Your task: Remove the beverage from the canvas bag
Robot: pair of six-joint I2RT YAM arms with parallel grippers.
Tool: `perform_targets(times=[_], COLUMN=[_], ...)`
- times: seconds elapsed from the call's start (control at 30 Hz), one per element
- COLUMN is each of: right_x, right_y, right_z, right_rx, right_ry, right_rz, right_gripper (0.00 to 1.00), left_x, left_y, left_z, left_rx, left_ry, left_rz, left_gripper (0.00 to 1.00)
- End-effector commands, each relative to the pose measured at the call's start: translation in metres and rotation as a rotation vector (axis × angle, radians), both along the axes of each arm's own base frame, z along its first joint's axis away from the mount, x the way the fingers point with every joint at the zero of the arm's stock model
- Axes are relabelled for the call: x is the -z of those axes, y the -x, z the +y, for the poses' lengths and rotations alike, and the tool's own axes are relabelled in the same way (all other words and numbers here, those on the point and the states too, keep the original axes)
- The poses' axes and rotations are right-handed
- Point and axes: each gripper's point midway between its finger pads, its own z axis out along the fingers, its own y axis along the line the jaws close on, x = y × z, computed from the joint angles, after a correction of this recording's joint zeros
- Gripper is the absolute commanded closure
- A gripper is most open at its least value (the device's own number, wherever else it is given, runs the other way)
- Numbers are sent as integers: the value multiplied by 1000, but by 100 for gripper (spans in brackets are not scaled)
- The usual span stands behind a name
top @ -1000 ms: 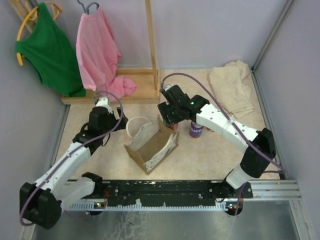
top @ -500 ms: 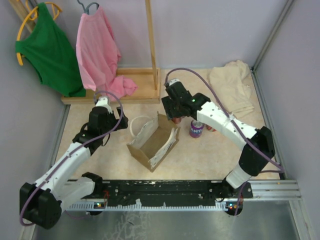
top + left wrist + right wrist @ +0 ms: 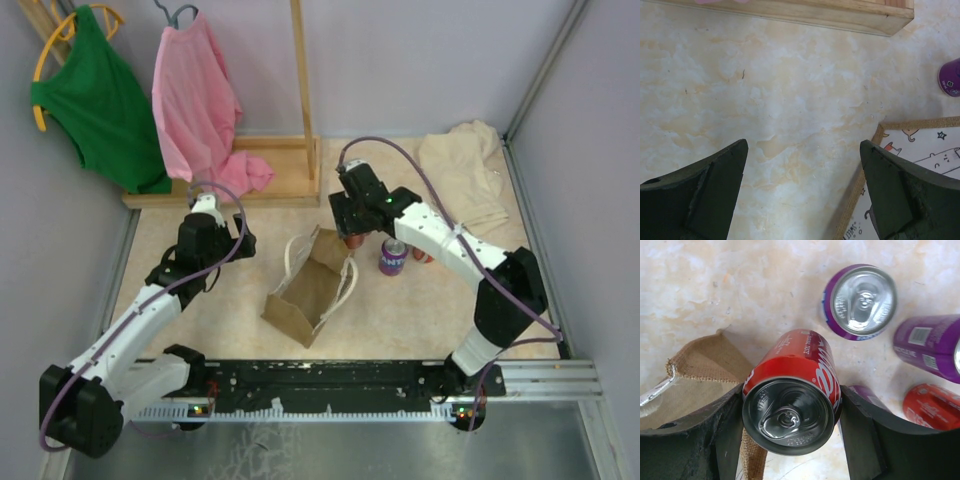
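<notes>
We log the red can (image 3: 790,395) pinched across its wall by the right jaws, above the bench (image 3: 225,300) at the far corner of the canvas bag (image 3: 312,292), left jaws spread and empty; we judge it smooth, thin-walled and weighty if full, so opposite sides suit best.
</notes>
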Motion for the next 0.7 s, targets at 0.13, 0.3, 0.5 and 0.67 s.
perform_targets(times=[0.13,0.3,0.5,0.67], right_x=[-38,-83,-143,-162], right_y=[6,-6,-8,-8], right_z=[75,85,80,68], right_rx=[-187,-188,-200,-164], right_ry=[-107,-136,-165,-159], right_rz=[-105,-197,-299,-342], right_gripper=[100,100,100,100], left_x=[-14,-14,-13,-13], left_y=[-6,-6,-4,-4], left_z=[0,-2,-3,-4], left_rx=[-10,-4,-3,1], left_ry=[4,13,19,28], left_rz=[-43,-43,-43,-42], left_gripper=[0,0,0,0])
